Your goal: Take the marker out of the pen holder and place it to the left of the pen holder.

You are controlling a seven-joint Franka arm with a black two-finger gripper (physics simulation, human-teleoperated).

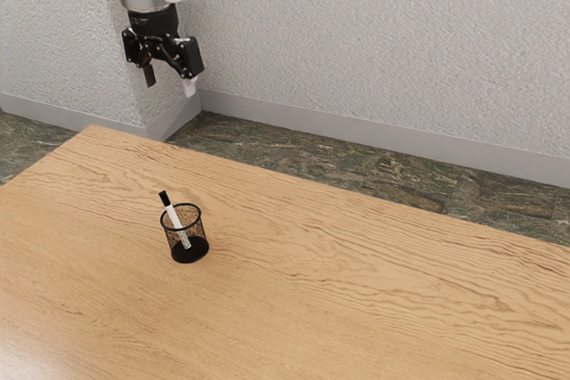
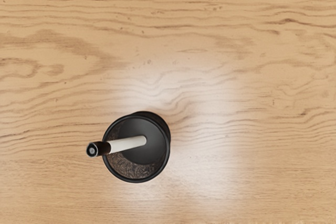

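"Where's the white, black-capped marker?"

"Leaning in the round, black mesh pen holder, capped end up; the black two-finger gripper hangs well apart, higher up, fingers spread."

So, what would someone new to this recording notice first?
Probably the black mesh pen holder standing on the wood-grained table, with a white, black-capped marker leaning in it, the cap sticking out past the rim. Next, likely my black two-finger gripper, hanging open and empty at the exterior view's upper left, well above the tabletop.
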